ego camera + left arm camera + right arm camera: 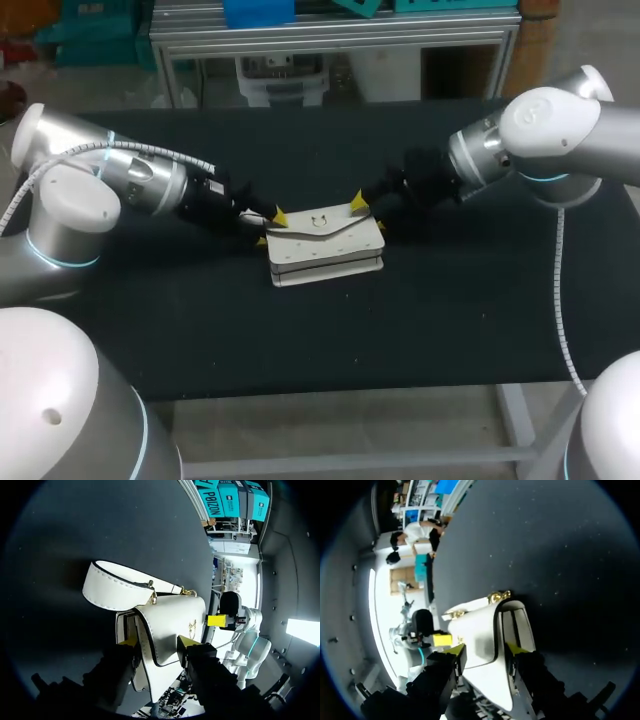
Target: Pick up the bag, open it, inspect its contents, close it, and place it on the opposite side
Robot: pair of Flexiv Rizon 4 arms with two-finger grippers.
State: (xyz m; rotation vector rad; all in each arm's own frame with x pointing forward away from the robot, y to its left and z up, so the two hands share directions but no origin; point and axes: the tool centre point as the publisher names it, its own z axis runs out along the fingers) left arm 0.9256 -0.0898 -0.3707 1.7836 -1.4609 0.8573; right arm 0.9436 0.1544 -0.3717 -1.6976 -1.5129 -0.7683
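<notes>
White bag [325, 245] on the black counter [300, 340]: the left gripper [270, 228] clamps one end, the right gripper [369, 214] clamps the other, flap closed.

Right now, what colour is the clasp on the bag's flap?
The clasp is gold; the left wrist view shows it best.
</notes>
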